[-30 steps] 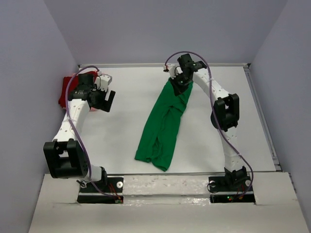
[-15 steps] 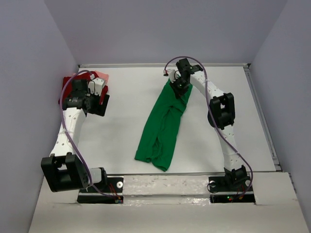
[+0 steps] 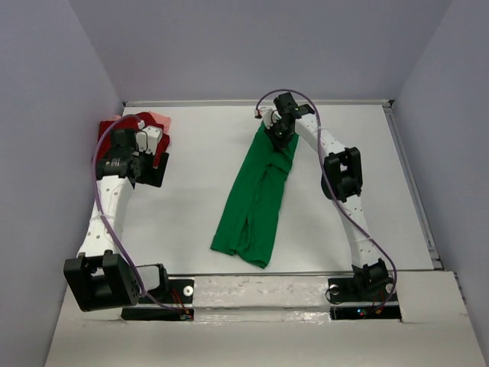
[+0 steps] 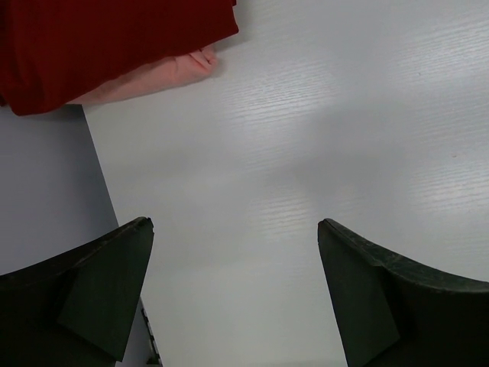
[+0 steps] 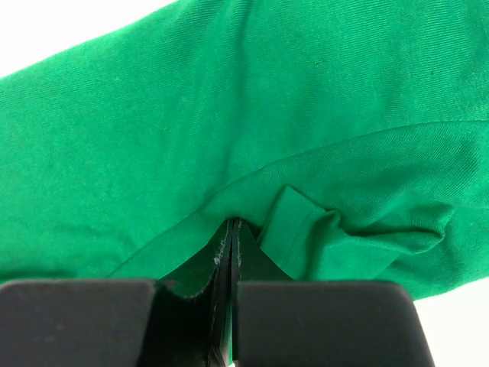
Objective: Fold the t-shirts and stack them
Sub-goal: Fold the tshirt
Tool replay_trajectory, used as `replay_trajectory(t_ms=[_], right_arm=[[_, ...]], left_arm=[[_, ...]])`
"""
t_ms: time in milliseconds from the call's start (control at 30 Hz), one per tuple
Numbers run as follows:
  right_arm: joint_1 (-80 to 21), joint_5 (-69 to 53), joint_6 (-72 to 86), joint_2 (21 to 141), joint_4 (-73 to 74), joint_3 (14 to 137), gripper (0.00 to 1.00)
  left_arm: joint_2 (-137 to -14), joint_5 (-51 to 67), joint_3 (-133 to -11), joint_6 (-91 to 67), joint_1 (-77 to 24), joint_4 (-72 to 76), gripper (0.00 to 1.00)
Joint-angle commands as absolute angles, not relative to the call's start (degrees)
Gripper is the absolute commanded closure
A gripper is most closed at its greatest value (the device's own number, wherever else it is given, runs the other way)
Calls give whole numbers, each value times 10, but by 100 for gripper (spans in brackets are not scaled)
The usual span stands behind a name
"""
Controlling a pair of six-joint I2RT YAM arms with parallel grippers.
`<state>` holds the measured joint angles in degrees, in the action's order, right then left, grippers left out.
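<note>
The green t-shirt [image 3: 256, 202] is laid as a long strip down the middle of the top view. Its upper end is pressed by the shut, empty jaws of the right gripper [image 5: 231, 229], likely for pulling flat. The dark red t-shirt [image 4: 99, 38] and pale pink t-shirt [image 4: 164, 73] are bunched at the upper-left wall [image 3: 76, 92], beside the left gripper [image 4: 233, 229], whose jaws are spread with nothing held. Open worktop [image 3: 199, 176] is left either side.

I can read no text, label, brand or number anywhere; none on the green t-shirt [image 3: 256, 195]; none on the dark red t-shirt [image 4: 114, 38]; none on the table [image 3: 199, 191].
</note>
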<state>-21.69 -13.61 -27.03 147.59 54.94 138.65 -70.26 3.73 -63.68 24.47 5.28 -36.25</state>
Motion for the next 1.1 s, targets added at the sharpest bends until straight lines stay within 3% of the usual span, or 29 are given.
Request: replay_trajectory(t_ms=[0,633,733,833,933,967,1000,1067], right_arm=[[-214,-123,-280,1484,484,1408,100],[-214,-255,-282,1545,227,1472,100],[-214,-245,-280,1537,216,1474,100],[-214,-178,-315,1458,216,1393,96],[-214,-132,-343,1411,216,1338,82],[-214,-115,-356,1383,216,1306,59],[-214,-107,-363,1372,216,1292,49],[-214,-76,-368,1355,217,1275,44]], left_arm=[[-684,18,-640,232,56,-380,1],[-672,-10,-635,208,113,-387,1],[-672,-4,-638,209,125,-388,1],[-665,18,-633,208,129,-375,1],[-665,36,-629,208,129,-369,1],[-666,46,-632,208,129,-370,1],[-666,52,-633,208,129,-370,1],[-661,64,-634,208,130,-370,1]])
